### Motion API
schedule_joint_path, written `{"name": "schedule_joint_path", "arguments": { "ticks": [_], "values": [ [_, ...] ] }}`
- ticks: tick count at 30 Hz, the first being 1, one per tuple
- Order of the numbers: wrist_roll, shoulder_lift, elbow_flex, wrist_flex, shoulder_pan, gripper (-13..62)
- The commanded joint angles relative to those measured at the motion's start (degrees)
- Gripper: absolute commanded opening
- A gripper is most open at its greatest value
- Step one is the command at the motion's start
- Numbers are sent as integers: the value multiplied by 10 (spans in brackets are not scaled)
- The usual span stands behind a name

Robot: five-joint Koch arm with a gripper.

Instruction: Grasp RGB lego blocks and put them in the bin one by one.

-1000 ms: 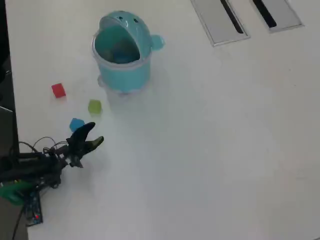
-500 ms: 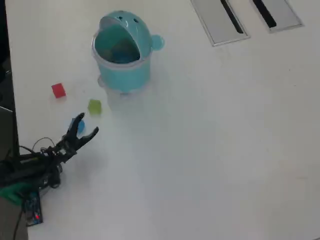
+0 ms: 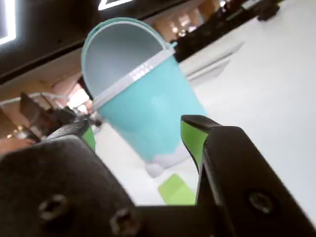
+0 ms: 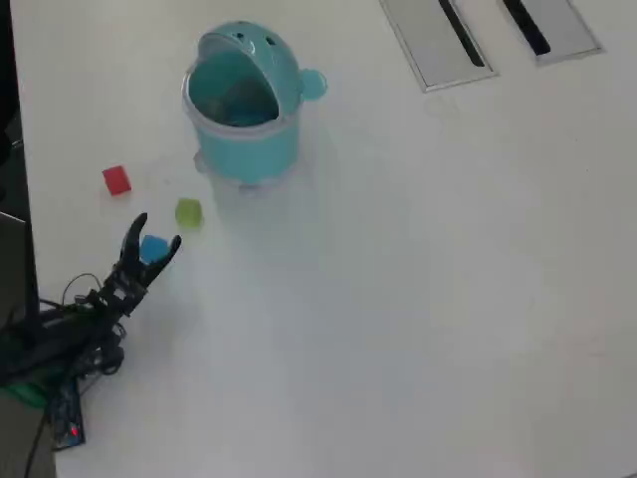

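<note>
A plain white table (image 4: 418, 299) fills the overhead view, evenly lit. At its far edge sit 2 grey panels (image 4: 435, 40), each with a dark slot. A dark strip (image 4: 8, 119) runs down the left side. The wrist view shows a dim room with bright ceiling lights (image 3: 7, 22).

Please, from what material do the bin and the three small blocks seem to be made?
The bin looks like smooth light teal plastic: uniform colour, soft sheen, moulded domed hood in the wrist view. The red block, yellow-green block and blue block are probably plastic too, with flat saturated colour; they are too small to judge the finish.
</note>
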Motion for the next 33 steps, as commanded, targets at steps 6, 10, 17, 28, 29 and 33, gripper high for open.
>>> {"name": "schedule_joint_path", "arguments": {
  "ticks": [6,10,17,28,29,33],
  "values": [
    [-100,42,-104,23,-64,312],
    [-155,42,-101,51,-90,312],
    [-287,40,-112,121,-138,312],
    [-399,35,-246,419,-260,310],
    [-400,35,-260,450,-265,307],
    [-401,25,-270,458,-270,288]
  ]
}}
